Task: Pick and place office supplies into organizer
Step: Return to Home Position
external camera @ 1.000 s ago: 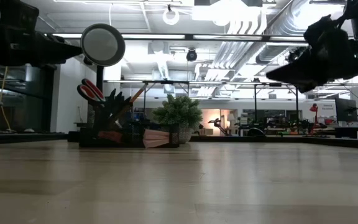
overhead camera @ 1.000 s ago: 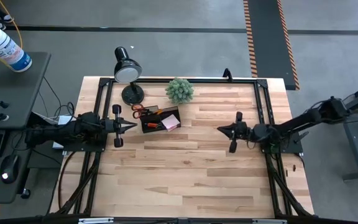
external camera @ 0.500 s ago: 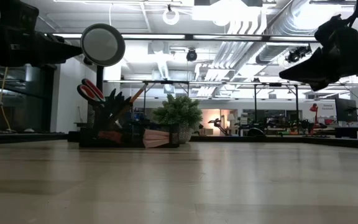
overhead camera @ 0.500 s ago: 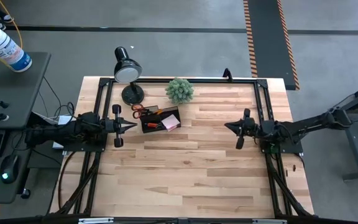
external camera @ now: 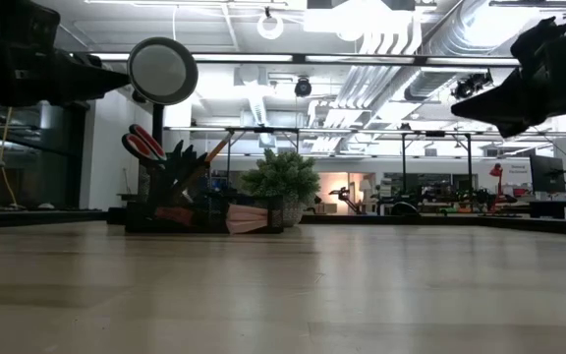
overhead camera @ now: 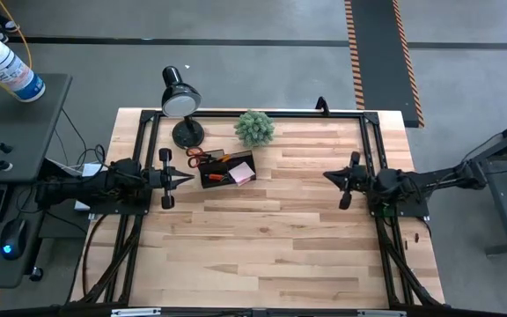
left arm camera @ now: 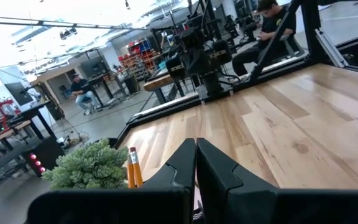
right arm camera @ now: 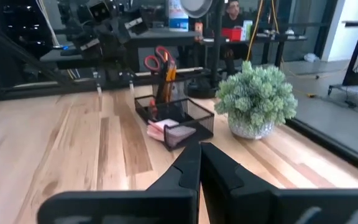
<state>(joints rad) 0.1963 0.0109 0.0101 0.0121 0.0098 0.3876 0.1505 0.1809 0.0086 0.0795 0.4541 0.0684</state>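
The black mesh organizer (overhead camera: 227, 170) stands on the table's far left part, also seen in the right wrist view (right arm camera: 174, 114) and the low view (external camera: 195, 212). Orange-handled scissors (right arm camera: 157, 61) and pencils (left arm camera: 132, 169) stand upright in it. A pale pink notepad (right arm camera: 168, 131) rests in its right compartment. My left gripper (overhead camera: 190, 179) is shut and hovers just left of the organizer, touching nothing. My right gripper (overhead camera: 326, 175) is shut too, hanging above the table's right half and pointing left toward the organizer.
A black desk lamp (overhead camera: 180, 99) and a green potted plant (overhead camera: 254, 128) stand at the far edge, beside the organizer. A black frame (overhead camera: 372, 150) runs around the table. Bare wood spreads across the middle and near side. People sit at desks in the room beyond.
My right gripper has drawn back toward the table's right edge, away from the organizer, staying shut. The organizer and its contents have not moved.
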